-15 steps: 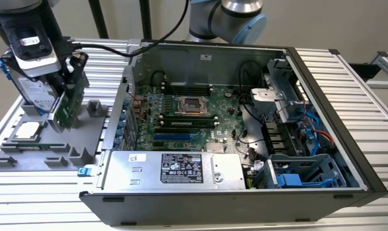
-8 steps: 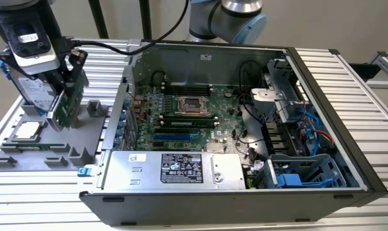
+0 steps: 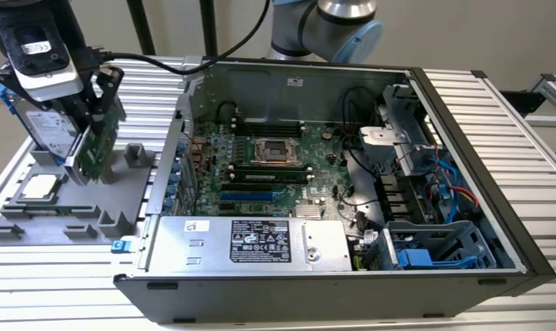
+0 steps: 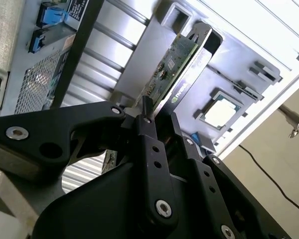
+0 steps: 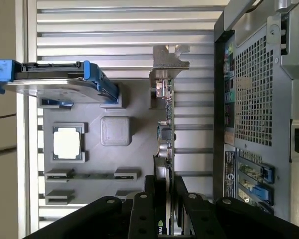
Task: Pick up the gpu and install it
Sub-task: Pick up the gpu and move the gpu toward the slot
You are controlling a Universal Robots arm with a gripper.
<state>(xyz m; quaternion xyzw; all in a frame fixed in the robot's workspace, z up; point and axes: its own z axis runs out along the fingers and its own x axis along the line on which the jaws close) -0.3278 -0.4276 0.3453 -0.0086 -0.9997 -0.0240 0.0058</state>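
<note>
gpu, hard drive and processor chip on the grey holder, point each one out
gpu (image 3: 95, 148): exterior view, on its green circuit board face
hard drive (image 5: 55, 90): first wrist view, on its silver body
processor chip (image 5: 67, 143): first wrist view, centre of its metal lid

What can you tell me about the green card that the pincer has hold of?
The gpu is a thin card standing on edge: green circuit board on one face, black shroud on the other, a silver bracket at one end. The pincer clamps its edge from both sides. It is at the grey tray, beside the open computer case.
</note>
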